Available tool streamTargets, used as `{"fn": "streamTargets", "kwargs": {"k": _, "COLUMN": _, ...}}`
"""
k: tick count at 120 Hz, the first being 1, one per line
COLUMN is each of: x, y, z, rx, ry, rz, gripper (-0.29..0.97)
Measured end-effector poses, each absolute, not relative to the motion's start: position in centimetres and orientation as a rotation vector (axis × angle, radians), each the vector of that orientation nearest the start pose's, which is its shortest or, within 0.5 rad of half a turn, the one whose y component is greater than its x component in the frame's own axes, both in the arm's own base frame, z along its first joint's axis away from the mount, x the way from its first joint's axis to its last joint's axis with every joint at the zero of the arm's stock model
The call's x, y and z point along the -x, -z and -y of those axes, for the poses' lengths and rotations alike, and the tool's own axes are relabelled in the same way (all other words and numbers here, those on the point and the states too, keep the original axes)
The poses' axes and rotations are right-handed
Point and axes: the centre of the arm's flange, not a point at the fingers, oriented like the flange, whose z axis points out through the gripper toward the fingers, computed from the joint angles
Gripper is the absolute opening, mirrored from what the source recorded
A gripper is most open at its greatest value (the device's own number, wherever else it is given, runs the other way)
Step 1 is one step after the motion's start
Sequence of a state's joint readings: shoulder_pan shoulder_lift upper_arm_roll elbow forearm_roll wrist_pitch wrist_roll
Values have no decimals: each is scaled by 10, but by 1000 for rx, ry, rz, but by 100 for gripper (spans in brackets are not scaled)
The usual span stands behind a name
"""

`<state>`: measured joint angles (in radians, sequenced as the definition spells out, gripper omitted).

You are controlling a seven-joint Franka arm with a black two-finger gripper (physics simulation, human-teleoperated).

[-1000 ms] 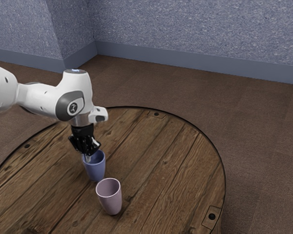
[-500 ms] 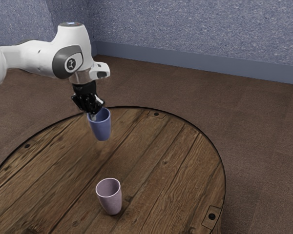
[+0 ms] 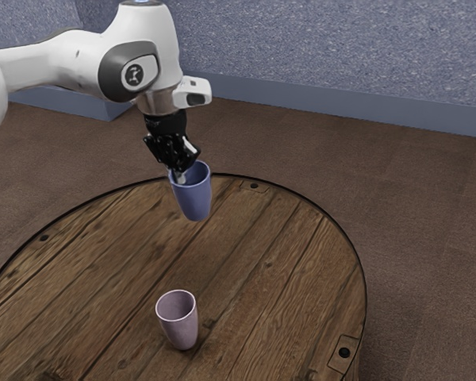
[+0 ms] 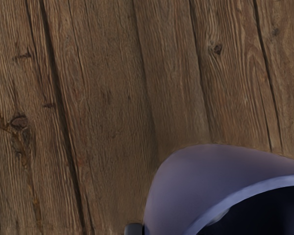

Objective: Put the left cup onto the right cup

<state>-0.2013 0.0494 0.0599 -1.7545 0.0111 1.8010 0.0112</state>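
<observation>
- Our gripper (image 3: 177, 171) pinches the blue cup (image 3: 193, 194) by its rim.
- The cup hangs upright in the air, well above the far part of the round wooden table (image 3: 301, 262).
- The lilac cup (image 3: 177, 317) stands empty toward the near edge; by our judgement, the pick-up is done, while carrying across, lowering and stacking remain.

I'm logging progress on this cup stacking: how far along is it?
Done: the gripper grips the blue cup by its rim, clear off the table. In hand: the carry; the cup hangs high, seemingly not yet over the pink cup. Left: bring it over the pink cup, lower it on, let go.
</observation>
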Motion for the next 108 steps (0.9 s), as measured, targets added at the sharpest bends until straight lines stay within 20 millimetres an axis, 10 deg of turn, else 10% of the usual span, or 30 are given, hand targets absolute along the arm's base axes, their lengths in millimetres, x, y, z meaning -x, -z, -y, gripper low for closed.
{"fn": "streamTargets", "kwargs": {"k": 31, "x": -528, "y": -531, "z": 105, "rx": 3120, "ry": -42, "rz": -277, "gripper": -11}}
{"fn": "streamTargets", "kwargs": {"k": 108, "x": -443, "y": -546, "z": 85, "rx": 3144, "ry": -13, "rz": -158, "gripper": -11}}
